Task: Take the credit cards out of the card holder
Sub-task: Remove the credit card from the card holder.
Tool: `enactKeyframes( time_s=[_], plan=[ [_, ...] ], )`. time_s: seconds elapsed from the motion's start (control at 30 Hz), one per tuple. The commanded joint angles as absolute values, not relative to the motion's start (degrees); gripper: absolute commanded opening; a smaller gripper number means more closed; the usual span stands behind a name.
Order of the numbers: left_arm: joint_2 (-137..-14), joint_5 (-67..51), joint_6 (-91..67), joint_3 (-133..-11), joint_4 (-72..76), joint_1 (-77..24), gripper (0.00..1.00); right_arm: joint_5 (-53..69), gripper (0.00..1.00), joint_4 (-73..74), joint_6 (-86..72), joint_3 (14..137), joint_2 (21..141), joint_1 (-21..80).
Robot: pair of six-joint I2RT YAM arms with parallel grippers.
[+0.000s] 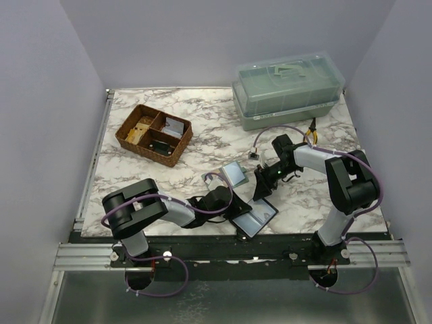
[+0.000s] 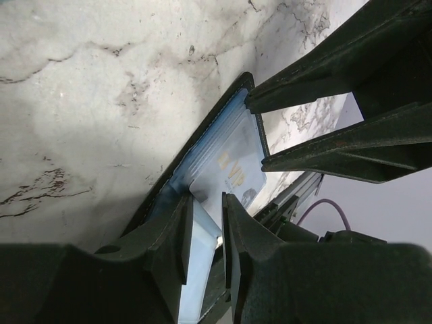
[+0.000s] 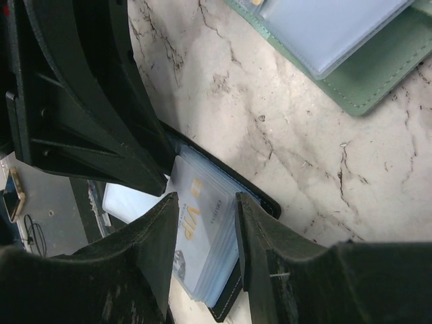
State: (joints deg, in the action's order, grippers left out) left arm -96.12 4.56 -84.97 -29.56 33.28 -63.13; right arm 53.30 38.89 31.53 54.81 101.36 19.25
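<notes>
My left end effector (image 2: 206, 202) lies low over the marble tabletop (image 1: 202, 121) near its front edge. Its fingers are drawn almost together on a pale blue-grey leaf at the middle of the card holder (image 1: 260, 217). Whether that leaf is a loose card or one of the holder's sleeves, I cannot tell. The card holder lies open and flat, black outside and pale blue-grey inside, just in front of my two bases and a little right of the middle.

My right end effector (image 3: 206, 202) reaches in from the opposite side, facing my left one across the holder. Its fingers stand apart, one at each long edge of the credit card (image 3: 202, 229), which has gold "VIP" lettering and sits on top of the fanned stack in the holder. I cannot tell whether the fingers press on those edges or only straddle them.

A green wallet (image 1: 234, 173) with clear sleeves lies open just behind the holder. Farther back, the wicker tray (image 1: 152, 154) sits to the left and a lidded plastic box (image 1: 287, 88) to the right.
</notes>
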Motion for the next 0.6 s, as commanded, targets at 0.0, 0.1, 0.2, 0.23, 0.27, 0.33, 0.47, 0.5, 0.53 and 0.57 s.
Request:
enactKeyframes(
  time_s=[0.0,0.1,0.2,0.23,0.27,0.33,0.47,0.5,0.53,0.57],
  plan=[
    [-98.7,7.8,-85.69,-29.33,30.85,-63.46,0.3,51.17,0.45,40.16,31.18,55.67,101.79,20.13],
    [-99.35,8.68,-85.92,-29.61,30.84,-63.46,0.29,49.32,0.46,39.64,30.4,55.2,100.9,20.05],
    [-99.95,9.4,-86.3,-29.48,30.85,-63.46,0.24,49.31,0.45,39.82,30.52,55.18,100.32,20.04],
    [-100.03,9.67,-86.51,-29.36,30.85,-63.44,0.23,49.57,0.44,40.08,30.64,55.24,100.22,20.04],
    [-100.05,10.04,-86.62,-29.19,30.85,-63.43,0.22,49.88,0.43,40.28,30.66,55.4,100.13,20.04],
    [-100.06,11.01,-86.89,-28.76,30.85,-63.37,0.2,50.89,0.41,40.94,31.2,55.71,99.52,20.04],
    [-99.84,12.17,-86.97,-27.98,30.76,-63.19,0.16,52.44,0.39,41.27,31.89,55.46,97.99,19.97],
    [-99.95,12.35,-87.02,-27.88,30.76,-63.13,0.15,52.73,0.39,41.53,32.23,55.6,97.95,20.02],
    [-100.03,12.45,-86.95,-27.97,30.76,-63.11,0.15,53.13,0.38,41.88,32.57,55.71,98.08,19.99],
    [-100.16,12.48,-86.82,-28.1,30.76,-63.06,0.15,53.38,0.38,42.31,32.92,55.93,98.29,19.99]
  ],
)
